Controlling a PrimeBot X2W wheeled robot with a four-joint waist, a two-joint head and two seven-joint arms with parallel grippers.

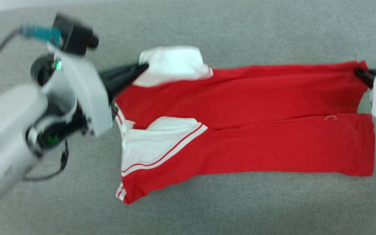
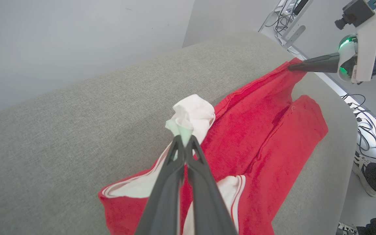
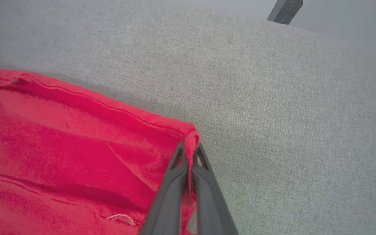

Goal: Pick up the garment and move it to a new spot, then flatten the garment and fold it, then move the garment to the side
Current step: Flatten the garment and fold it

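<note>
Head view: garment [image 1: 259, 143] stretched flat across mid-frame on the grey surface [image 1: 227, 209].
Its white upper-left corner is pinched in the left gripper [image 1: 145, 67], its red upper-right corner in the right gripper [image 1: 357, 71]; grey runs wide above and below its edges.

Head view blurred throughout; left end effector [image 1: 144, 67] tips distinct against the white fold of the garment [image 1: 256, 147], right end effector [image 1: 359, 73] cropped by the right edge, garment cut off left and bottom in right wrist view.
</note>
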